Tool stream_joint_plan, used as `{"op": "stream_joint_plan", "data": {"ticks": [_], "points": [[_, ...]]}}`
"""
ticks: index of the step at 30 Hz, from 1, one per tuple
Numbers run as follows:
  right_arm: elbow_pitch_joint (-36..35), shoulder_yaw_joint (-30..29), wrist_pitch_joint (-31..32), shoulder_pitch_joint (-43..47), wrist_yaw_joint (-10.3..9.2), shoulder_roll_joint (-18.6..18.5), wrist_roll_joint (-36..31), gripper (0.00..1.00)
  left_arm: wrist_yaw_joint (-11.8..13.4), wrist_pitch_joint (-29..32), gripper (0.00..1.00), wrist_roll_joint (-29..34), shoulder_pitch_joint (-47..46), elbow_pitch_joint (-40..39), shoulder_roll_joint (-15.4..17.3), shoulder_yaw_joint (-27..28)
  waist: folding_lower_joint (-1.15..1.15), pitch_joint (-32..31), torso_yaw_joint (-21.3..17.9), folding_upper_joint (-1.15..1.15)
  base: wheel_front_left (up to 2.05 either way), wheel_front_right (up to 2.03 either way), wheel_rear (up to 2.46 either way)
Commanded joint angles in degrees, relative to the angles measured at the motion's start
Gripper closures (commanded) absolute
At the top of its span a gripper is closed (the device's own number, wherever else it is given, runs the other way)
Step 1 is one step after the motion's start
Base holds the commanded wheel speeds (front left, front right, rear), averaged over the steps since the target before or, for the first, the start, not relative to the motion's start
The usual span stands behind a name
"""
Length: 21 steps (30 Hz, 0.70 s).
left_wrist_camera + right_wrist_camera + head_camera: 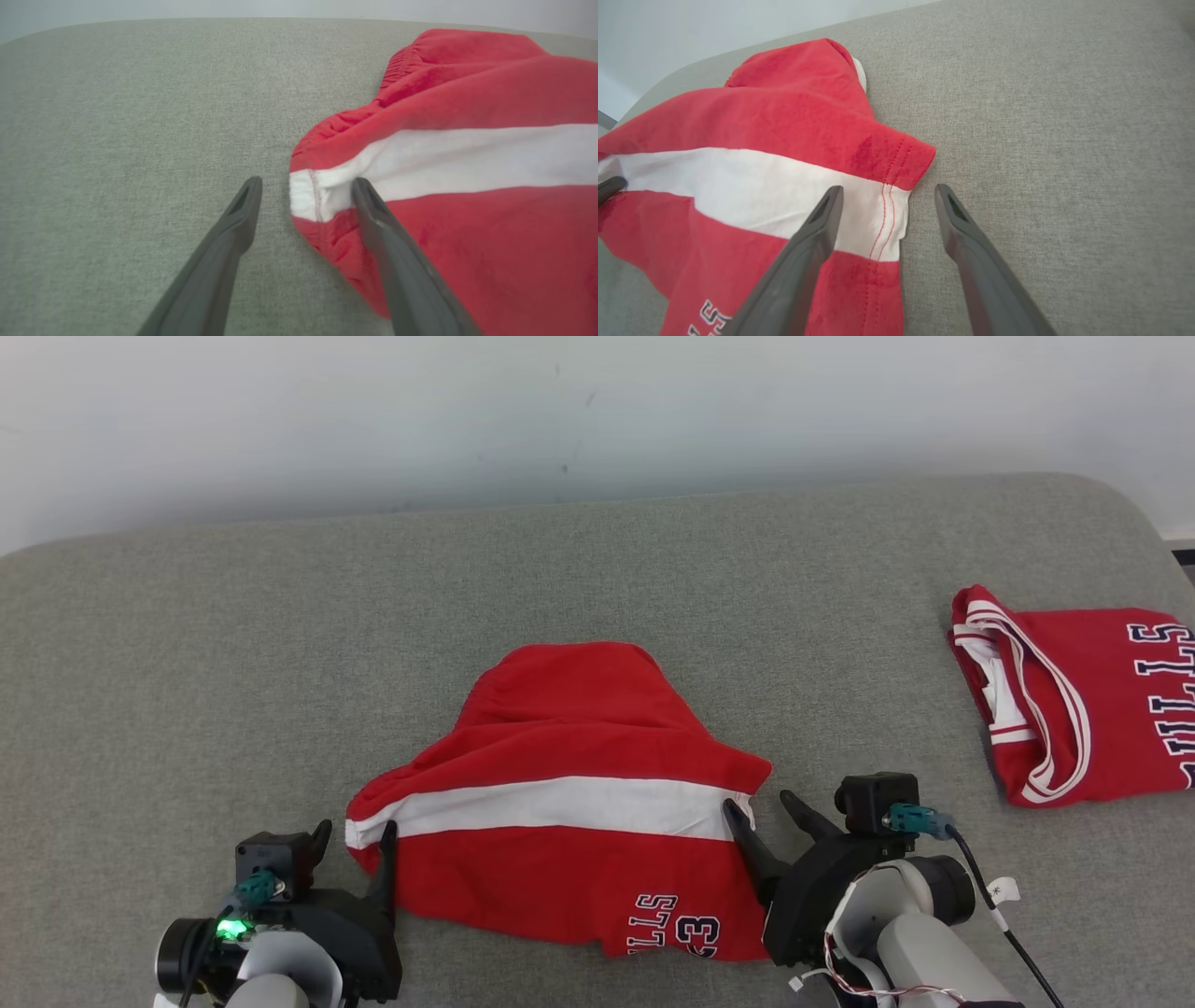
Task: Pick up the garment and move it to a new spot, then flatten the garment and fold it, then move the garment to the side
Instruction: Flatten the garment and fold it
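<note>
Lying rumpled on the counter [280, 616], the shorts [560, 728] sit between both arms. The left gripper [356, 828] straddles their left end and the right gripper [758, 801] their hemmed right end, both with jaws spread, pinching nothing. A folded jersey [1074, 700] lies far right.

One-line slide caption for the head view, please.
Open left pincer and open right pincer flank crumpled red white-striped cloth garment on grey fabric surface; folded red white-trimmed jersey lies apart.
</note>
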Motion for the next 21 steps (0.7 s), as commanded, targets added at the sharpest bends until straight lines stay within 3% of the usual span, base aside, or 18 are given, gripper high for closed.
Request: {"op": "stream_joint_plan", "data": {"ticks": [1, 3, 15, 21], "points": [[0.4, 0.4, -0.4, -0.5, -0.16, 0.0, 0.6, 0.0, 0.1, -0.7, 0.31, -0.2, -0.8, 0.4, 0.3, -0.1, -0.02, 0.1, 0.0, -0.01, 0.0, 0.0, 0.0], [1.0, 1.3, -0.2, -0.5, -0.16, 0.0, 1.1, 0.0, 0.0, -1.5, 1.0, -0.3, -0.8, 1.1, 0.3, -0.1, -0.02, 0.1, 0.1, -0.01, 0.0, 0.0, 0.0], [4.7, 1.1, 1.6, -1.4, -0.16, 0.0, 5.5, 0.0, -0.9, -3.7, 1.0, -1.5, -1.5, 4.6, 0.2, -1.6, -0.02, -0.3, 0.2, -0.01, 0.0, 0.0, 0.0], [5.5, 4.8, 2.3, -2.4, -0.16, 0.0, 16.9, 0.0, -0.7, -4.2, 1.0, -2.0, -1.8, 6.1, 0.6, -1.8, -0.02, 0.4, 0.4, -0.01, 0.0, 0.0, 0.0]]}}
